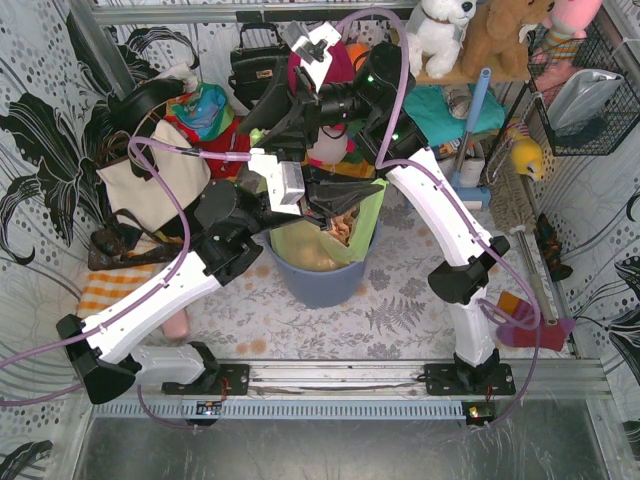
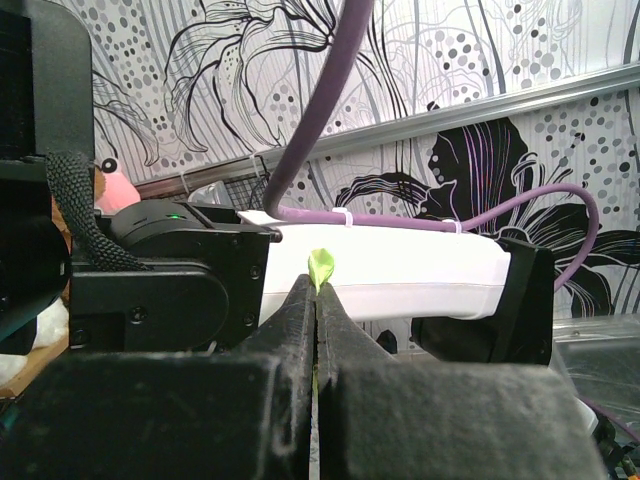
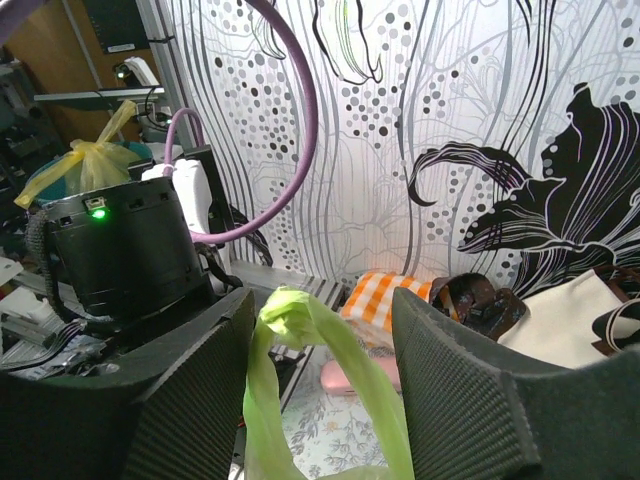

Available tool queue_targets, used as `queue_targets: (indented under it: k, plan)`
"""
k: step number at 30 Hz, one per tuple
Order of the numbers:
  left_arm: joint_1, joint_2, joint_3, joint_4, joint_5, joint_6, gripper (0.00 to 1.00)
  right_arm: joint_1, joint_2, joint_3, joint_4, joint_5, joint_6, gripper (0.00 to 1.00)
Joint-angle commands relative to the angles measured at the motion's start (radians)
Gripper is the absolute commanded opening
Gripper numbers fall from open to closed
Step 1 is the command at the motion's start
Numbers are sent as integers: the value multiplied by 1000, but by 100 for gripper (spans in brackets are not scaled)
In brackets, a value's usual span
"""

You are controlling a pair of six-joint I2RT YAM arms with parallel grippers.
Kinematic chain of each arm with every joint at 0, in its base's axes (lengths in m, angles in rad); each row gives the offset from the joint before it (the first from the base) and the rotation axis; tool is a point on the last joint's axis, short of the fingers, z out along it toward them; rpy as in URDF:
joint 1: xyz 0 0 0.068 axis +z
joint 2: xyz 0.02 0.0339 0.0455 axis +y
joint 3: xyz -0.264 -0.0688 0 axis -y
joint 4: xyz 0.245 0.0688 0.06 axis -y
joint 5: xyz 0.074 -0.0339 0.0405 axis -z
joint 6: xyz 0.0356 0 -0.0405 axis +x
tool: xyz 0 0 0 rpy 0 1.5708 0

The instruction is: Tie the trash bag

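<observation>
The trash bag [image 1: 366, 224], thin light-green plastic with brown paper showing, sits in a blue-grey bin [image 1: 325, 285]. Both arms crowd together above its mouth. In the left wrist view my left gripper [image 2: 316, 286] is shut, with a small green tip of the bag [image 2: 321, 267] sticking out above the jaws. In the right wrist view my right gripper [image 3: 322, 300] is open. A twisted green strand of the bag [image 3: 300, 318] arches up between its ribbed pads [image 3: 200, 380], close to the left one and apart from the right one.
A cream tote bag [image 1: 150, 185] and an orange checked cloth [image 1: 110, 292] lie left of the bin. A black handbag [image 1: 255, 65] stands behind it. Stuffed toys [image 1: 440, 30] and a wire basket [image 1: 590, 100] are at the back right. Patterned walls close in both sides.
</observation>
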Motion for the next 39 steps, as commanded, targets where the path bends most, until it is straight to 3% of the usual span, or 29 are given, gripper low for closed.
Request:
queue_targets:
  k: [1,8,19,32,39]
  plan:
    - [8,-26,-6,35,13,7,0,10,-11,30,71,1,12,54]
    - [8,-32,-10,40,9,7,0,13,-34,12,69,-4,4,39]
    - [8,-33,-14,41,8,8,0,14,-77,-21,-19,1,-61,55]
    - [8,-37,-14,45,13,5,0,13,-103,-30,-96,15,-129,46]
    - [8,-34,-10,44,14,5,0,14,-120,-35,-134,30,-166,51]
